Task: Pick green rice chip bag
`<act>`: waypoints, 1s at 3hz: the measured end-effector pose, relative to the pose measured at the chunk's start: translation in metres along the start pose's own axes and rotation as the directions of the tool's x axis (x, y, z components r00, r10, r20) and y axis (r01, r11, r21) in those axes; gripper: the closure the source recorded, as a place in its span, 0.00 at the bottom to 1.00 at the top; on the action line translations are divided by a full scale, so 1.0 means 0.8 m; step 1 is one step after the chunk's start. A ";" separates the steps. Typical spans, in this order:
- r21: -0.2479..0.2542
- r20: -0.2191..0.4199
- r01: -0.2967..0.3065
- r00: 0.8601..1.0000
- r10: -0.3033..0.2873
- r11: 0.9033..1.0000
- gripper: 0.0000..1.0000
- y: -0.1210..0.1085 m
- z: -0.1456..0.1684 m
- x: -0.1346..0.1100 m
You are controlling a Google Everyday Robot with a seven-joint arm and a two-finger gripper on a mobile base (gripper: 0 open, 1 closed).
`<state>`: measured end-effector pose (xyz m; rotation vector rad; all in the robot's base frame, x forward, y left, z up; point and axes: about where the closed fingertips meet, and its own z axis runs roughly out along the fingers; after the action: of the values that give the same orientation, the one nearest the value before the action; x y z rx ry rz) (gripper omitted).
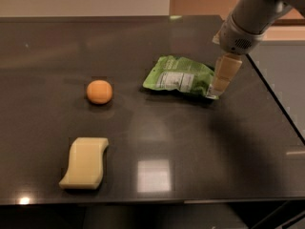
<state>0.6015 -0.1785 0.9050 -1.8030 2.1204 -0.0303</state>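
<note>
Gripper [217,89] is pointing down at the right end of the green rice chip bag [181,75], still several cm above it. It's open. The bag lies flat, label panel up, on the dark counter [190,142], toward the right edge. Orange ball [99,91] is well left of the bag. Yellow sponge [85,162] is near the front-left corner.

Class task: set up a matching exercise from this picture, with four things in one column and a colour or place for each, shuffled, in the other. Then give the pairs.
1 bag
2 ball
3 sponge
4 gripper

A orange, left of the bag
B at the bag's right end
C green, crinkled
D pale yellow, front left

Pairs: 1-C, 2-A, 3-D, 4-B
</note>
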 end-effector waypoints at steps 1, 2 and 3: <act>-0.020 -0.009 -0.006 1.000 0.006 1.000 0.00 -0.003 0.026 -0.006; -0.043 -0.020 -0.018 1.000 0.017 0.999 0.00 -0.002 0.050 -0.012; -0.059 -0.025 -0.031 0.999 0.029 0.998 0.00 -0.001 0.065 -0.017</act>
<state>0.6188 -0.1549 0.8602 -1.8120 2.1864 0.0185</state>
